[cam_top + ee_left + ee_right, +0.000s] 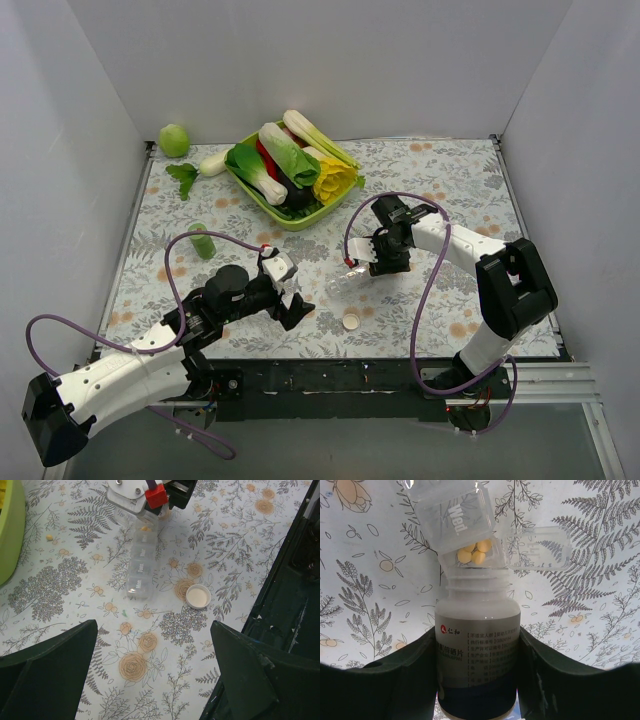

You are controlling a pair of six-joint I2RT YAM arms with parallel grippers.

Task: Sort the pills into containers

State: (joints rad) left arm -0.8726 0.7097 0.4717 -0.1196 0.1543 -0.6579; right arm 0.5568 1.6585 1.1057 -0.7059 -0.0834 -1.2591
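Observation:
The clear pill-organiser strip [139, 567] lies on the flowered table, also seen in the top view [338, 284]. My right gripper [477, 647] is shut on a white labelled pill bottle [477, 620], uncapped, its mouth tipped against an open compartment at the strip's end. Four yellow pills [474, 551] lie in that compartment, its clear lid [536, 550] swung open beside it. In the top view the right gripper [374, 258] is over the strip's far end. My left gripper [291, 288] is open and empty, hovering just left of the strip, its dark fingers [50, 672] spread wide.
The white bottle cap [198, 596] lies right of the strip's near end. A green tray [290, 205] of vegetables stands at the back, a small green bottle [203, 241] at the left. The black table edge [285, 610] runs along the front.

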